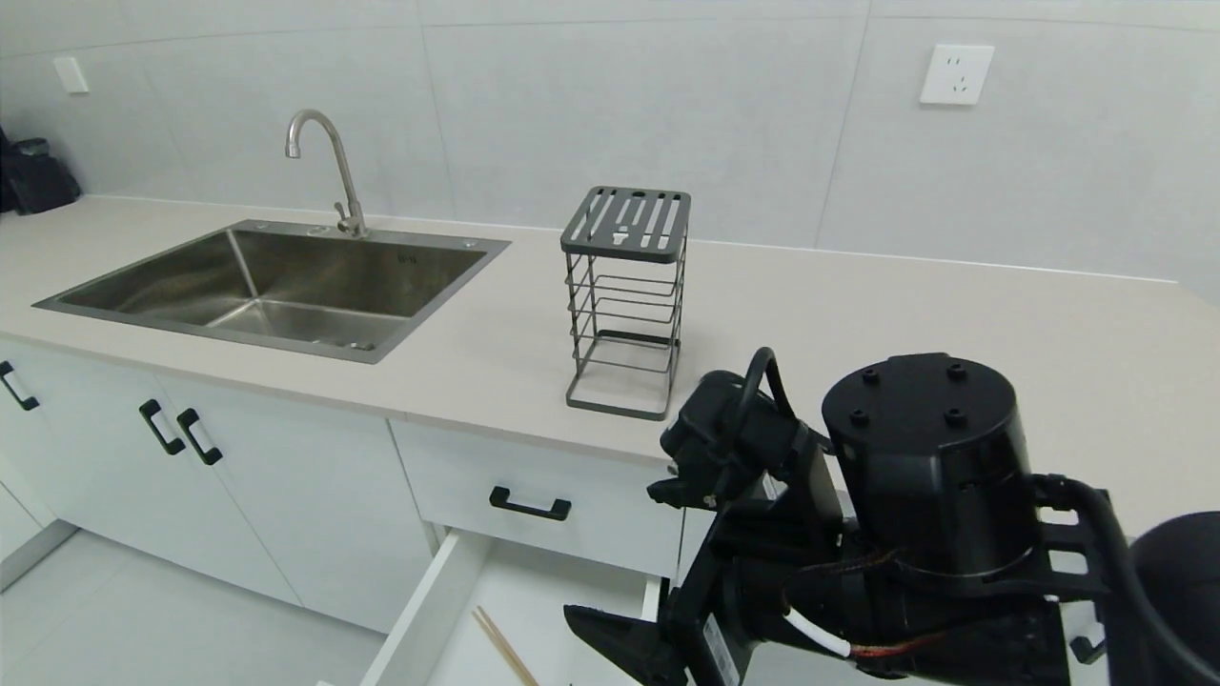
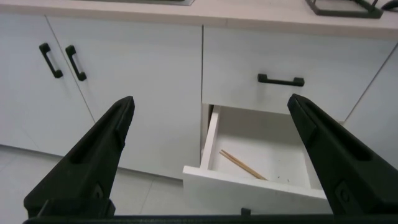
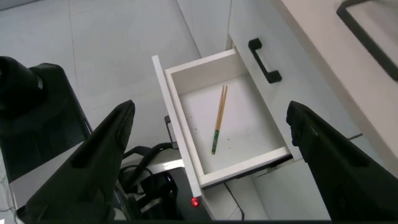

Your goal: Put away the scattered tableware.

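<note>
in the head view a pair of chopsticks (image 1: 505, 650) lies in an open drawer (image 1: 424, 605) under the counter (image 1: 858, 314). the drawer sits below a wire rack (image 1: 624, 305), which stands to the right of the sink (image 1: 324, 276) and faucet (image 1: 329, 157).

in the left wrist view the left gripper (image 2: 211, 102) is spread wide and holds nothing. it faces the cabinet front, with the drawer (image 2: 249, 185) pulled out beyond it and the chopsticks (image 2: 242, 165) lying slanted on the drawer floor.

in the right wrist view the right gripper (image 3: 210, 107) is also spread wide and empty. it hangs above the drawer (image 3: 179, 119), where the chopsticks (image 3: 218, 118) lie side by side near the middle.
</note>
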You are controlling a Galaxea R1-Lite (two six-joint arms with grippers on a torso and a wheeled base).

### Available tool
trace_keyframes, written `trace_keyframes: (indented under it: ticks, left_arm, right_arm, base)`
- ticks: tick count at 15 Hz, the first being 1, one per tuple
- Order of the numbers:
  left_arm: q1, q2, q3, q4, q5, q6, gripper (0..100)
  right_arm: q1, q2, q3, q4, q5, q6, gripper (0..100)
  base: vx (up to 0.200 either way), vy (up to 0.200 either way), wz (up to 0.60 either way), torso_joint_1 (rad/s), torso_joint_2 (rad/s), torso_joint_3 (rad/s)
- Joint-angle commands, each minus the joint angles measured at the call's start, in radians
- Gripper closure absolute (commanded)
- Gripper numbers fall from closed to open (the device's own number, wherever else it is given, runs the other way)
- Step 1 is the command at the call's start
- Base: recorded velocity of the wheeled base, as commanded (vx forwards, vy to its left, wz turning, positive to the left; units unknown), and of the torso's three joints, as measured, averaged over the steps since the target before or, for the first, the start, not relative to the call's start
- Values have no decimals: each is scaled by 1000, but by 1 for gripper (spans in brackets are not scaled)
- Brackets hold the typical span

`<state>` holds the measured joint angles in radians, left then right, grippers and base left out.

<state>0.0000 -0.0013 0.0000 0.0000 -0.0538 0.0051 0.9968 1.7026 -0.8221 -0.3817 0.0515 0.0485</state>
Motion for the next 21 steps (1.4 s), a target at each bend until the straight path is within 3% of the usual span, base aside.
trace_keyframes:
  ticks: [1,6,8,13,21]
  left_arm:
    - [0,1,0,0,0,-1,0]
    - [0,1,0,0,0,1,0]
    - [0,1,0,0,0,-1,0]
    - [0,1,0,0,0,-1,0]
    - [0,1,0,0,0,1,0]
  right_arm:
    - [-4,22,-31,23,1,-2,0]
    - [-73,40,-55,208,21,-19,0]
    - [-102,42,-55,244,31,-85,0]
    - [-237,78,-52,225,-39,-127,0]
    - [-440,146,-49,165,-39,-116,0]
  base:
    - [0,0,0,286,-510,-242]
    - [0,0,0,262,-497,-239]
    - [0,0,0,78,-144,-68]
    - [0,0,0,7,-13,-4]
    - [0,0,0,0,0,0]
